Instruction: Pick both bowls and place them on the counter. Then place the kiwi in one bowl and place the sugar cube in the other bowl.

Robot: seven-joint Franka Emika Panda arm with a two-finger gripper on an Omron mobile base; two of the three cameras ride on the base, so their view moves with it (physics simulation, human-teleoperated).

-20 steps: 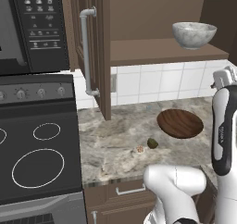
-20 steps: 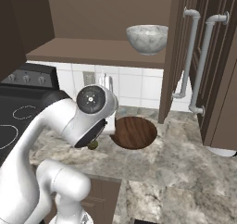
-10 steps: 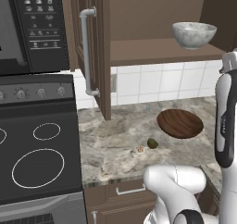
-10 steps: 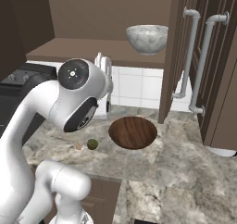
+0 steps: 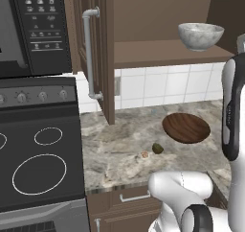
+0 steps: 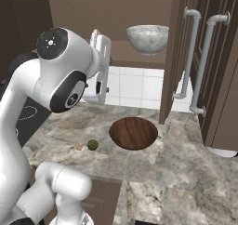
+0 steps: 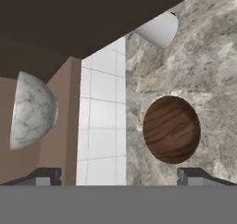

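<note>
The tool point(image 7: 118, 176) has its two fingertips point(image 7: 44, 176) spread wide apart, with nothing between them. It is raised well above the worktop point(image 5: 119, 149), rolled sideways in front of the open cabinet. In the hand view, the marbled bowl point(image 7: 31, 111) sits on the cabinet shelf point(image 5: 158, 53) just ahead of one fingertip, and the wooden bowl point(image 7: 171, 129) lies on the worktop ahead of the other, below the tool. The kiwi point(image 5: 157, 148) and the sugar cube point(image 5: 144, 155) lie close together on the worktop, near the wooden bowl and well below the tool.
</note>
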